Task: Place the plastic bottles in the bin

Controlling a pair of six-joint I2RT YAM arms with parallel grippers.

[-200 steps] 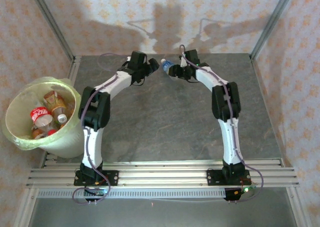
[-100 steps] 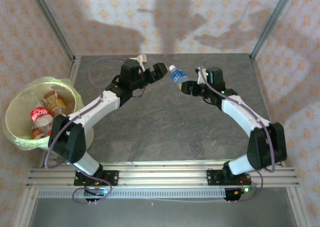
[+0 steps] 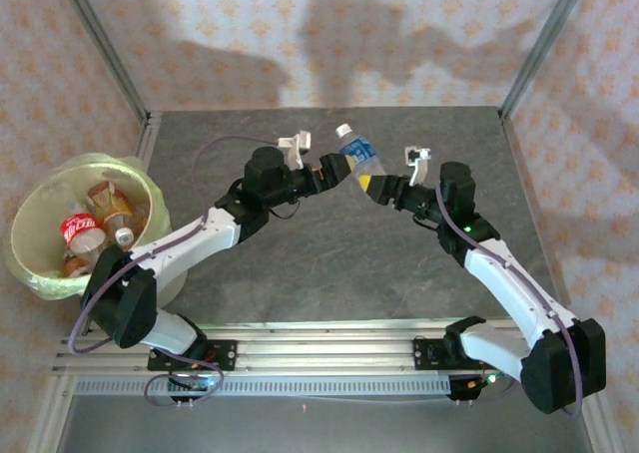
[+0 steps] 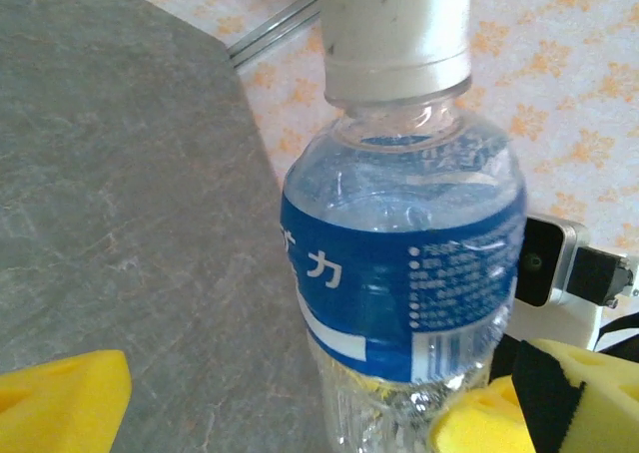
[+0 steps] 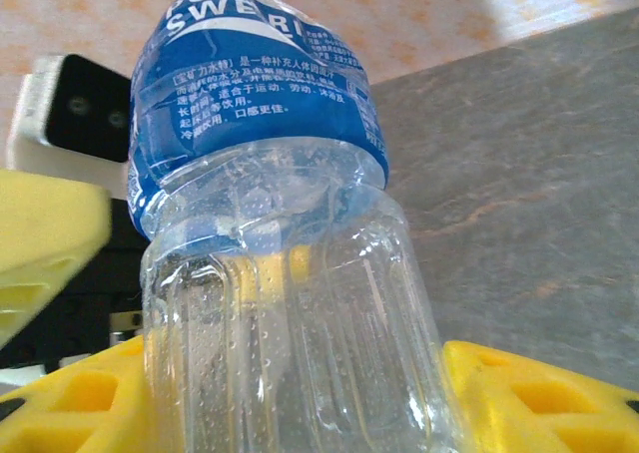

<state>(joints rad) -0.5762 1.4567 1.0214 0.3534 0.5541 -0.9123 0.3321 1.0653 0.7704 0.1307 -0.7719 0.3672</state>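
A clear plastic bottle (image 3: 357,156) with a blue label and white cap hangs tilted above the middle of the table. My right gripper (image 3: 371,186) is shut on its ribbed lower body (image 5: 290,323), with a yellow finger on each side. My left gripper (image 3: 334,166) is open right beside the bottle (image 4: 399,253); its left finger (image 4: 60,403) stands well clear of it. The bin (image 3: 140,273), a pale bucket with a yellow-green liner, stands off the table's left edge. It holds several bottles, among them a red-labelled one (image 3: 78,229) and an orange-labelled one (image 3: 110,204).
The grey stone-patterned tabletop (image 3: 329,263) lies under both arms. Patterned walls and metal frame posts (image 3: 105,49) close in the back and sides. A rail (image 3: 329,353) carrying the arm bases runs along the near edge.
Both arms have swung their elbows outward. The right gripper has carried the bottle nearer to the table's middle, and the left gripper has come up beside it.
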